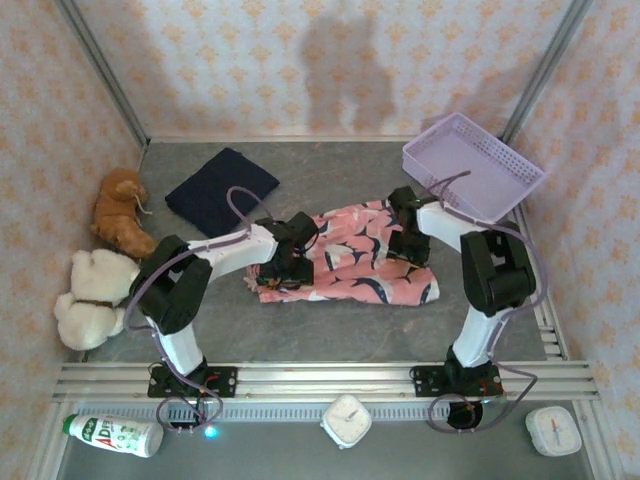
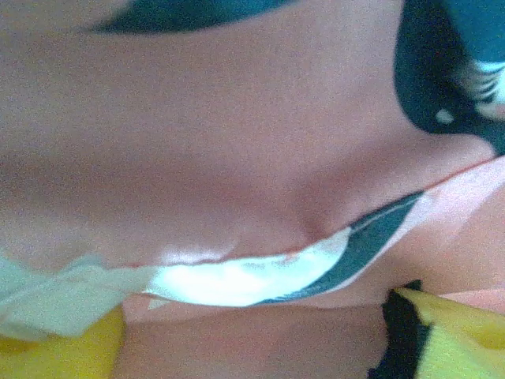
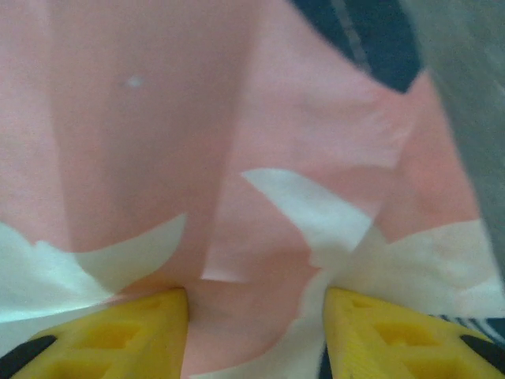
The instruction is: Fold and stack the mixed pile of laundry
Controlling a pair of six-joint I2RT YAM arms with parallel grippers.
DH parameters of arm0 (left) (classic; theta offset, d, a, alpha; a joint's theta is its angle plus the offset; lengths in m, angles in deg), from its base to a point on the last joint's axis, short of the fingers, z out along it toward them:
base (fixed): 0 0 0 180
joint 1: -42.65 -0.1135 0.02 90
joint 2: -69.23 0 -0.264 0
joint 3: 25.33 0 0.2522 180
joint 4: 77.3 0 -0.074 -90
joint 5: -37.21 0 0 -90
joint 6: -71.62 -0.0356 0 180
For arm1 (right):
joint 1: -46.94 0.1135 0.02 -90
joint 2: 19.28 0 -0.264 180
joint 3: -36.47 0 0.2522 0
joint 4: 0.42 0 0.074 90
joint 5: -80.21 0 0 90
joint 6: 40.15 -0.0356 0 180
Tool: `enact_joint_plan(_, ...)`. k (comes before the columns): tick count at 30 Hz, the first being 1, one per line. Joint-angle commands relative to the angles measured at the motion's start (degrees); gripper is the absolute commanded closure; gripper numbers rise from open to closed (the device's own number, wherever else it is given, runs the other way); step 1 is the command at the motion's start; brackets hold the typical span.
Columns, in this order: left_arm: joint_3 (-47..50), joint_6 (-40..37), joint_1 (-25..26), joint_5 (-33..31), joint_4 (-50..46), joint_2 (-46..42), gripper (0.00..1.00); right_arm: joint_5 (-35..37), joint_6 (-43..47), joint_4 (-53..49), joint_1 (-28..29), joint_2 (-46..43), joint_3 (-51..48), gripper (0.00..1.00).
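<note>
shark-print garment point(image 1: 350, 262) lying spread mid-desk point(image 1: 330, 330); navy garment point(image 1: 222, 190) sitting folded back left. left gripper point(image 1: 285, 265) gaping wide on left hem. right gripper point(image 1: 408, 245) straddling cloth, half parted, grip unclear. risk: cloth snagging on fingers, dragging garment askew on lift.

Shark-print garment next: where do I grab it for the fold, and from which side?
Pinch the shark-print garment by its two near corners, both at once, coming straight down from above. It lies spread flat and wide across the table, so only its edges give a lip; the middle would probably just bunch.
</note>
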Motion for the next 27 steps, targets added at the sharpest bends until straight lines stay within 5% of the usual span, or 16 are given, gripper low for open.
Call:
enact_joint_plan(1,-5.08,3.53,-1.34,-5.02,-7.53,-4.86,0.00,2.39,0.13,-3.73,-0.57,-6.29,1.19,0.43)
enact_joint_plan(6,-12.88,0.82,-7.66,-8.16,-10.77,-7.18,0.00,1.91,0.12,-3.89,-1.02,-6.09,10.86,0.27)
enact_joint_plan(12,-7.99,2.12,-16.78,-6.50,-3.25,-7.12,0.00,-3.21,-4.94,3.62,-2.45,4.42,19.54,0.25)
enact_joint_plan(18,-7.06,4.44,-18.67,-5.23,2.58,-1.61,0.03,-5.61,-10.16,7.54,-2.54,14.60,25.00,0.27)
enact_joint_plan(21,-8.27,5.21,-18.69,-5.87,3.07,1.32,0.10,-4.85,-11.71,8.01,-2.87,17.33,26.25,0.43)
enact_joint_plan(25,-8.59,5.09,-18.68,-9.17,1.71,3.49,0.46,-4.54,-13.24,8.39,-4.27,15.77,25.58,0.84)
enact_joint_plan(27,-8.45,4.39,-18.67,-11.33,0.24,3.95,0.54,-3.06,-12.76,8.26,-4.76,12.82,24.58,0.98)
